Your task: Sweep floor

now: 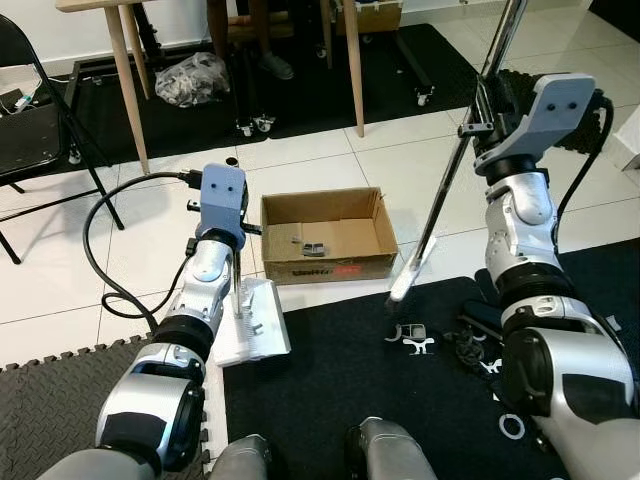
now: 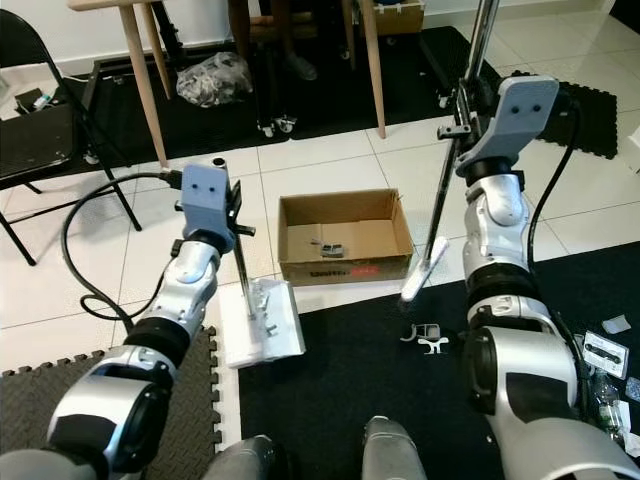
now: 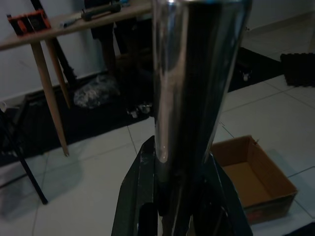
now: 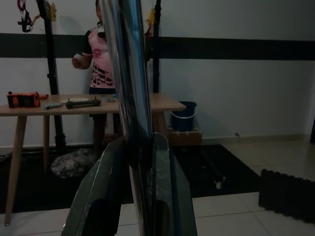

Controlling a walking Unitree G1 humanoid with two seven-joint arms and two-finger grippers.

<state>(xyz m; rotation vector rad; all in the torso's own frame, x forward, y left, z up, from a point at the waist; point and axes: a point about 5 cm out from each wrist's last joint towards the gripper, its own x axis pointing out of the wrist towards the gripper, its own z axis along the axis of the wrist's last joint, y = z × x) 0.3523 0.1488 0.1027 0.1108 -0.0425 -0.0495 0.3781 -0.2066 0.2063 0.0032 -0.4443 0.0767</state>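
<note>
Two tools gripped: right gripper (image 4: 135, 162) jaws clamp broom (image 1: 440, 210); left gripper (image 3: 172, 196) jaws pinch dustpan (image 1: 255, 320) handle. Sweeping underway; next, brush debris (image 1: 410, 338) toward 9 o'clock.

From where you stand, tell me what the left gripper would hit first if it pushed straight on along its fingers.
The left gripper, shut on the dustpan handle, points over the tiles toward the wooden table. Nothing nearer seems to block it. The cardboard box sits off to one side, though depth is unclear.

Broom handle (image 1: 497, 50) cut off at top edge; small items in cardboard box (image 1: 340, 236) too small to identify.
</note>
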